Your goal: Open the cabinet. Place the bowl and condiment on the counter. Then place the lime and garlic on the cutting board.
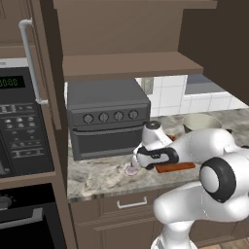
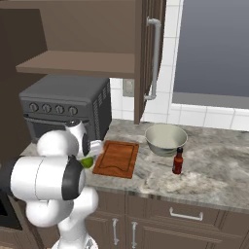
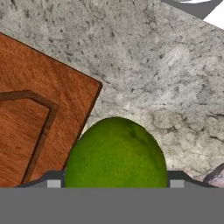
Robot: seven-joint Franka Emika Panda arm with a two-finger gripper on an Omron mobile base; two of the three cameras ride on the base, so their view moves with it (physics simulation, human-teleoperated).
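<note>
At the far left of the left base view, a black microwave shows a green display with zeros, beneath a cabinet door with a silver bar handle [image 1: 30,61]. Right of it, the cabinet [image 1: 129,65] stands open, its shelf bare, and a dark grey toaster oven [image 1: 108,116] with four knobs sits on the surface [image 1: 97,177] below. In front of the toaster oven, the pincer [image 1: 137,162] hangs low over the stone, with the garlic [image 1: 131,170] just beside it. In the hand view, the lime [image 3: 116,153] sits between the two finger tips [image 3: 53,179], which stand at its sides; whether they press on it I cannot tell. The lime lies on the stone just off the corner of the cutting board [image 3: 39,118]. In the right base view, the board lies right of the arm, then the bowl [image 2: 166,138] stands upright on the surface, and the condiment [image 2: 178,161] stands upright just in front of the bowl. No brand or label can be read anywhere.
</note>
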